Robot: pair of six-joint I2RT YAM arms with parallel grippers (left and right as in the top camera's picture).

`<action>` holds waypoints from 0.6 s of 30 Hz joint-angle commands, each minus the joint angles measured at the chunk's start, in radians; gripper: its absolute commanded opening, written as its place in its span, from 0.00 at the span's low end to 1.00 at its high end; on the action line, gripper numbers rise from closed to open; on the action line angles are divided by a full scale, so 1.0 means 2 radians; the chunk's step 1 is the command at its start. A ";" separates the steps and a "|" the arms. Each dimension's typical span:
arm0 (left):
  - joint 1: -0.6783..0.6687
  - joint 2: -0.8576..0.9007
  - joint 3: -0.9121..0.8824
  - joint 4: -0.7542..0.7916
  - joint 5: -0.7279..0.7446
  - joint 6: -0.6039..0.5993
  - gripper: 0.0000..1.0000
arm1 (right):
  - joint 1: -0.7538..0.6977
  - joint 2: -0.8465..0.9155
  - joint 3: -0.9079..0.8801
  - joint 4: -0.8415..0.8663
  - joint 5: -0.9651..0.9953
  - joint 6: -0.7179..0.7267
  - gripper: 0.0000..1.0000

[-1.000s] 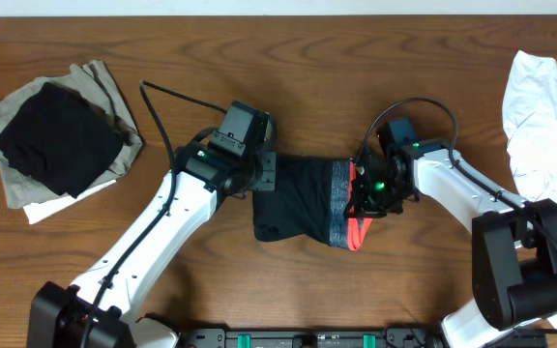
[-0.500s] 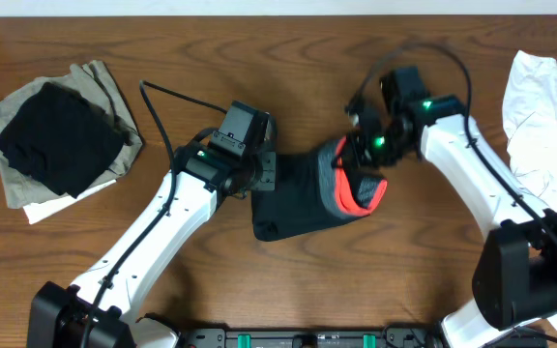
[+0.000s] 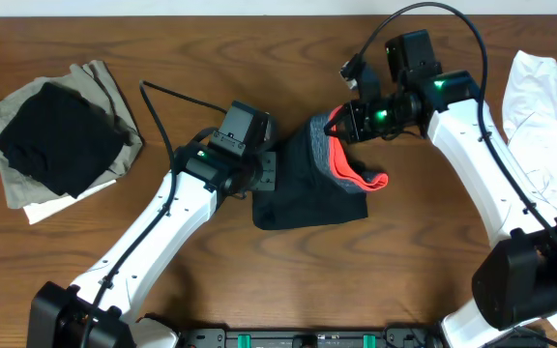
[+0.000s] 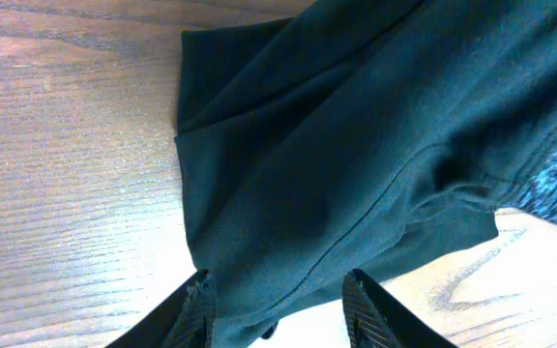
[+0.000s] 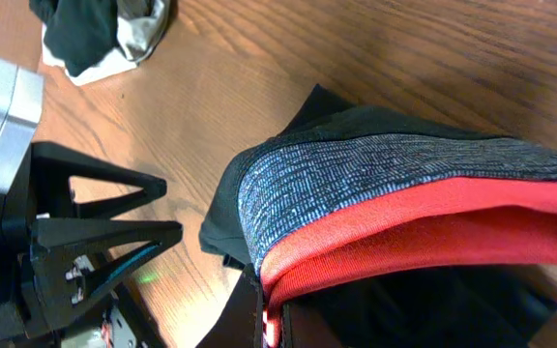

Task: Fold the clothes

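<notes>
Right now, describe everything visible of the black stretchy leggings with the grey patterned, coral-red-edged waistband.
The black stretchy leggings lie folded in a compact heap mid-table, matte knit with seams and creases. Their grey speckled waistband, edged coral-red, is lifted and tilted, pinched at its edge by the shut right gripper. The left gripper, fingers apart, straddles the black fabric at the opposite end. The rest lies on the wooden table.

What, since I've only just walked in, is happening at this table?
Two robot arms are folding black leggings. The right end effector is shut on the grey, coral-edged waistband and holds it raised above the rest of the garment. The left end effector sits open over the other end, which lies flat on the table. A white shirt and a stack of other garments lie off to the sides.
</notes>
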 commanded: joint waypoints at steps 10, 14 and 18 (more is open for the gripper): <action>0.002 0.003 -0.007 -0.002 -0.004 0.008 0.45 | 0.050 -0.006 0.006 -0.216 0.105 -0.099 0.12; 0.002 0.003 -0.007 -0.001 -0.004 0.008 0.45 | 0.056 -0.006 -0.030 -0.237 0.159 -0.099 0.19; 0.002 0.003 -0.007 -0.002 -0.004 0.008 0.45 | 0.056 -0.006 -0.087 -0.209 0.156 -0.097 0.17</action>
